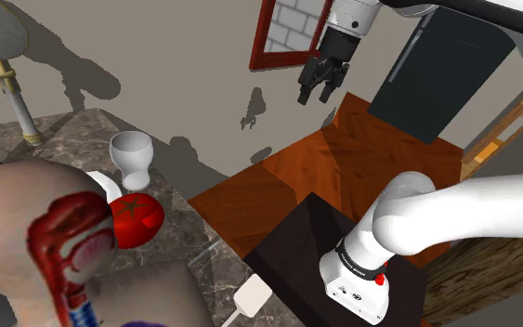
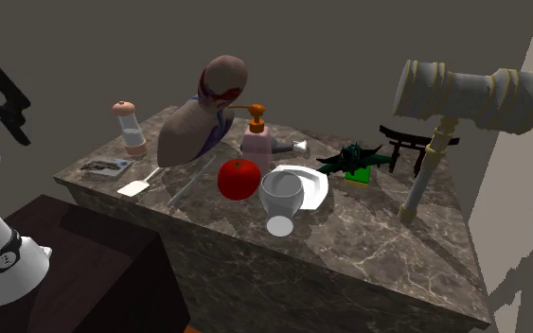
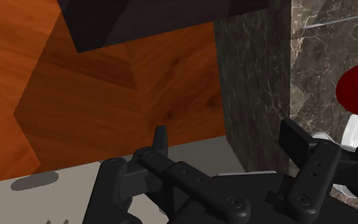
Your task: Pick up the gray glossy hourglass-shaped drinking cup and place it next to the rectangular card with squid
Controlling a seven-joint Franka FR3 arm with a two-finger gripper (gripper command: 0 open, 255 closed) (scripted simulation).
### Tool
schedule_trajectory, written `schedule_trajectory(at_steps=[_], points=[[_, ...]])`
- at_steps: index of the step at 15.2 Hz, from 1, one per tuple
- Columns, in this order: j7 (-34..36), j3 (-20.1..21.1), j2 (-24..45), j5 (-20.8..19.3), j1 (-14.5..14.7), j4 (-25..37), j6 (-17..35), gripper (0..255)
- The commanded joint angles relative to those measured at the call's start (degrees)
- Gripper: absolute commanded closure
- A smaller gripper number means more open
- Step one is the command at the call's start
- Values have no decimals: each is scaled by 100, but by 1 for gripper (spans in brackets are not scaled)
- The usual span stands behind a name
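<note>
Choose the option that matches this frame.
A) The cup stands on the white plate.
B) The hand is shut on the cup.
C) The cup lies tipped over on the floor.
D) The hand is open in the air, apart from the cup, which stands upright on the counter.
D: the hand hangs open, well clear of the cup, which stands upright on the marble counter beside the red fruit.

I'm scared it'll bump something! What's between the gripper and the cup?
Nothing. In the shoulder view the gripper hangs high; just air and bare countertop lie between it and the cup.
</note>
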Motion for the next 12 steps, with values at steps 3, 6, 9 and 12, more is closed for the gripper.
schedule_trajectory(at_steps=[3, 6, 9, 12], points=[[179, 176, 274, 90, 60, 5, 269, 0], [445, 433, 728, 196, 142, 70, 660, 0], [708, 681, 1230, 266, 212, 203, 1028, 0], [976, 918, 1770, 291, 270, 404, 1365, 0]])
